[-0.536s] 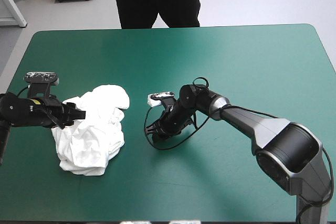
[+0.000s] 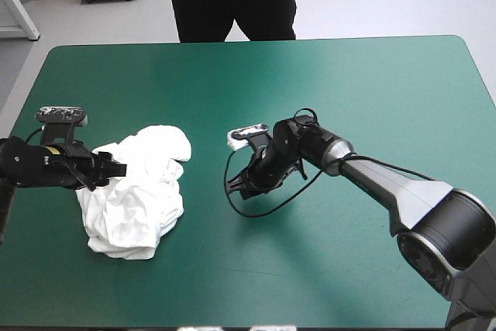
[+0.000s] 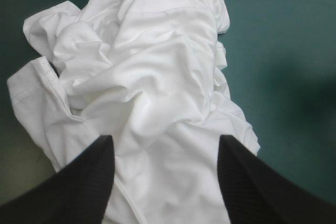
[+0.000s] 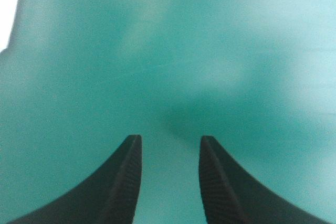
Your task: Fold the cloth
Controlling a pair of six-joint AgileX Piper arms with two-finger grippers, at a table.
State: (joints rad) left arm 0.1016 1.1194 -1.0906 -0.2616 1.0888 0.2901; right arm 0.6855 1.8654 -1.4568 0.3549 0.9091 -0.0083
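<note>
T-shirt (image 2: 139, 191) was a crumpled white heap on the counter (image 2: 349, 75), overlapped in view by the left fingers (image 2: 116, 168) and well apart from the right fingers (image 2: 239, 186). Left wrist view: the left fingers (image 3: 68, 192) stood wide apart, nothing clamped. The T-shirt (image 3: 152, 77) filled the gap between them and piled up ahead of them in deep folds. A hemmed edge, maybe a sleeve, lay beside one finger. The teal-green cover (image 3: 283, 51) showed bare past the heap on either side. Couldn't tell whether the fingertips touched the cloth or sat above it. Right wrist view: the right fingers (image 4: 115, 182) were also apart, with a narrower gap, low over the cover (image 4: 173, 51). There was only bare teal-green between them and ahead of them. A sliver of the white T-shirt (image 4: 6, 9) showed far ahead and off to one side of those fingers. In the high view the right fingers pointed toward the heap, with a strip of bare cover between their tips and the nearest fold.
</note>
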